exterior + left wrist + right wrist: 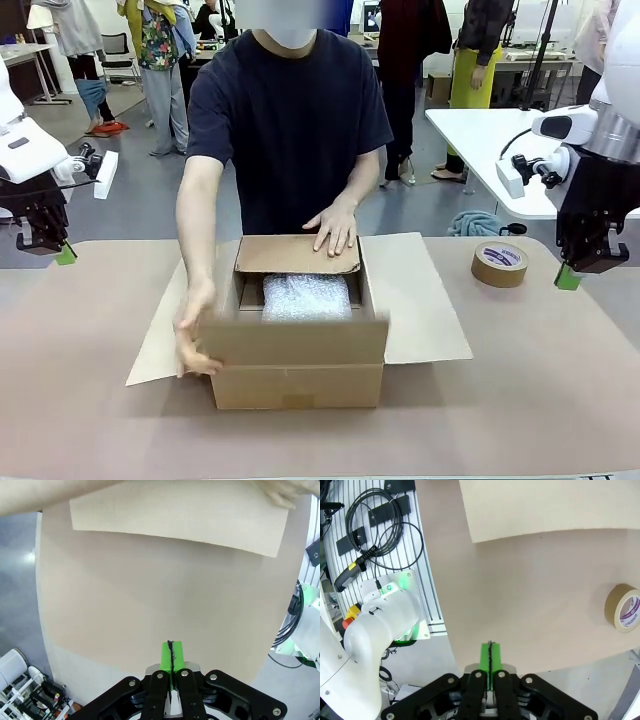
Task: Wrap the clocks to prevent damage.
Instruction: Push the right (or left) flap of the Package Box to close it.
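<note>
Bubble-wrap bundle (306, 297), presumably a wrapped clock, lies inside the open cardboard box (300, 365) at the middle of the table (520, 400). It sits toward the far wall, under the edge of the far flap (298, 254). Its long axis runs across the table, left to right, and it lies flat; the wrap hides which way any clock face points. Risk, as judged: the bundle rides high, near the rim, so flaps pressed down could load it directly. A dark gap beside it suggests room to slide if nothing packs it. The person's hand (333, 228) rests flat on the far flap, while the other hand (197, 340), blurred, is at the box's near left corner; a push there could shift the box. The side flaps stick out above the table, and a tape roll (499, 263) stands well apart to the right. The left gripper (64, 252) and right gripper (567, 277) hang at the table's edges, pads pressed together on nothing, so they would need to part before taking anything.
</note>
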Tool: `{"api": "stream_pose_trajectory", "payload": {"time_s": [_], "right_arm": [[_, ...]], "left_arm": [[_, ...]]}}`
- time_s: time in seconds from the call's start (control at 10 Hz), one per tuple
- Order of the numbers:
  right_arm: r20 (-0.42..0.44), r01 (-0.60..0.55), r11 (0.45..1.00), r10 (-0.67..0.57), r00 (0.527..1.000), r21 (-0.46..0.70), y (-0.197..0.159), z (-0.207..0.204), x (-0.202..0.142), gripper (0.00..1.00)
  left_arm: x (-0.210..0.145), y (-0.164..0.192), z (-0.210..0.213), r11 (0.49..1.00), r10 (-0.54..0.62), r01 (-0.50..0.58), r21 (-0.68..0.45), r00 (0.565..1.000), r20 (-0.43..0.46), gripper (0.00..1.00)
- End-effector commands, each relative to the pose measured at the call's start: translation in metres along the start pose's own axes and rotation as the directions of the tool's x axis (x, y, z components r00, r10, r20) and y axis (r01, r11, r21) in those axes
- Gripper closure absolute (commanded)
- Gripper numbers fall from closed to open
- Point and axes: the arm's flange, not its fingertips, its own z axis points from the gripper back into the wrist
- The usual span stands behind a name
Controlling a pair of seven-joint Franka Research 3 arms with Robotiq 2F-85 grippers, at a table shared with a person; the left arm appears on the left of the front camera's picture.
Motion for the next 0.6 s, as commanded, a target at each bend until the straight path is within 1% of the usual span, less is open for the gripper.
{"api": "stream_pose_trajectory", "payload": {"time_s": [0.0,0.5], "right_arm": [[0.013,-0.015,1.0,0.015,1.0,0.014,0.0019,-0.0011,-0.0009,0.99],[0.013,-0.015,1.0,0.015,1.0,0.014,0.0019,-0.0011,-0.0009,0.99]], "left_arm": [[-0.0007,0.0009,0.002,1.0,-0.017,0.017,0.0,1.0,-0.002,1.0],[-0.0007,0.0009,0.002,1.0,-0.017,0.017,0.0,1.0,-0.002,1.0]]}}
